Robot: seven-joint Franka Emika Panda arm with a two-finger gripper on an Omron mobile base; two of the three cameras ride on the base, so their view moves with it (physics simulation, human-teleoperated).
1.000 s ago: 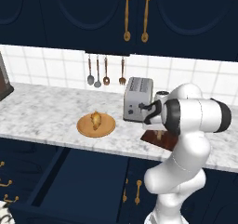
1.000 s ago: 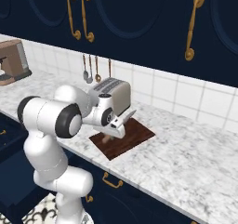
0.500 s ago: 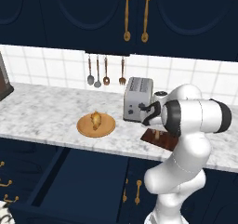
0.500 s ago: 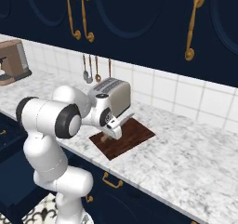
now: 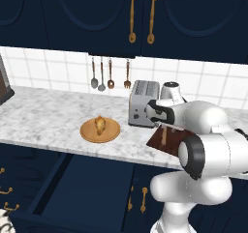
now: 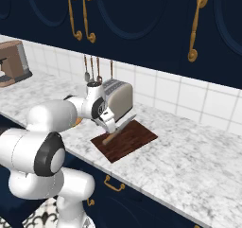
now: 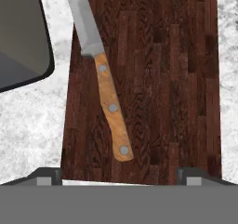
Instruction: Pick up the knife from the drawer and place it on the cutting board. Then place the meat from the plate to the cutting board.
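Note:
The knife [image 7: 111, 109], with its brown riveted handle and pale blade, is over the left part of the dark reddish cutting board [image 7: 162, 79], free of my fingers. In the right base view the knife [image 6: 118, 130] slants, handle end down on the board [image 6: 134, 142] and blade toward the toaster. My gripper [image 7: 118, 177] is open just above it, fingertips [image 7: 44, 176] wide apart; it also shows over the board [image 5: 177, 142] as gripper [image 5: 162, 125]. The meat [image 5: 100, 124] lies on the round tan plate [image 5: 87, 132]. Below the counter the navy drawer [image 5: 82, 188] stands pulled out.
A silver toaster [image 5: 143, 109] stands right behind the board, close to the gripper [image 6: 109, 123]. Spoons and a fork [image 5: 101, 75] hang on the tiled wall. A coffee machine [image 6: 12, 61] sits far left. Bare marble counter [image 6: 198, 156] stretches right of the board.
The jaws have gone from shut on the knife to wide open, letting it go over the board. The arm has clearly moved, its elbow now lower.

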